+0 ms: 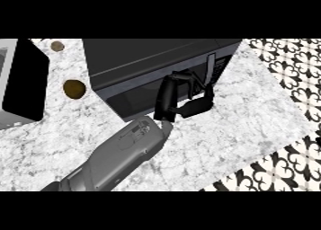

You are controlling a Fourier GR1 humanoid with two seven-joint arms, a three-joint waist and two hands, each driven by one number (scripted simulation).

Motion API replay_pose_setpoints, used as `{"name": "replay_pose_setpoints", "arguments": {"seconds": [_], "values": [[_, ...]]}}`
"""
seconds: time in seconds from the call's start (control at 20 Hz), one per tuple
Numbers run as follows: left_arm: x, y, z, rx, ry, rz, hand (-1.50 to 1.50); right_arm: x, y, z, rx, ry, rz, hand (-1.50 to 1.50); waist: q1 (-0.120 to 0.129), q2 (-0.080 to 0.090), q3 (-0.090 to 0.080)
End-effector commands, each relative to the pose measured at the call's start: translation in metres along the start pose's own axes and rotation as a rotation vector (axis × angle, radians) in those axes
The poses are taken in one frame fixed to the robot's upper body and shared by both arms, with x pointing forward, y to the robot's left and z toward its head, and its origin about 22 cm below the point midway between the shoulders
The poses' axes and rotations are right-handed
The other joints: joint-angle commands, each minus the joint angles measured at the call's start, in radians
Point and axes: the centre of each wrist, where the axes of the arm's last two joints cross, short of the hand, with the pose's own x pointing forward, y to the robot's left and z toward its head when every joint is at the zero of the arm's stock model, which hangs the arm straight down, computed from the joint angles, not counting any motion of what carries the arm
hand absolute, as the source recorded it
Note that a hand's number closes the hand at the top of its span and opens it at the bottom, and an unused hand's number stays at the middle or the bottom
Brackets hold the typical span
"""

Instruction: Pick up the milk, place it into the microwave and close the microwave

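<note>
Looking for the milk gives nothing: no carton is seen on the counter (242, 130) or in a hand, so it is judged to be already inside the microwave (156, 58), tho that can't be checked w/ the door front hiding the cavity. The door appears shut or very nearly so; a remaining gap can't be made out. The left hand (179, 96) is laid against the door front near its right edge, beside the control panel, fingers bent, thumb spread to the side, nothing held. The right hand isn't seen. Step in hand is judged to be the closing, approx. at its end. Next, a short push square to the door is called for, then the hand is to be drawn back w/o snagging.
</note>
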Motion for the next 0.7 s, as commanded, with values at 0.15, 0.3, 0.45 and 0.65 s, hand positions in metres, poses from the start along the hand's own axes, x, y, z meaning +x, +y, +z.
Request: {"name": "replay_pose_setpoints", "arguments": {"seconds": [0.15,0.3,0.45,0.65], "values": [[0.004,0.005,-0.02,0.024,-0.017,-0.018,1.5,0.007,0.001,0.0,0.025,-0.025,-0.033,-1.5,-0.026,0.018,0.001],[0.005,0.004,-0.021,0.023,-0.019,-0.003,1.5,0.006,0.003,0.001,0.027,-0.028,-0.074,-1.5,-0.016,0.02,0.002],[0.005,0.004,-0.021,0.029,-0.027,-0.003,1.5,0.009,0.004,0.0,0.037,-0.029,-0.082,-1.5,-0.022,0.021,0.003],[0.005,0.004,-0.022,0.031,-0.029,0.001,1.5,0.015,0.001,0.003,0.036,-0.009,-0.086,-1.5,-0.032,0.019,0.003]]}}
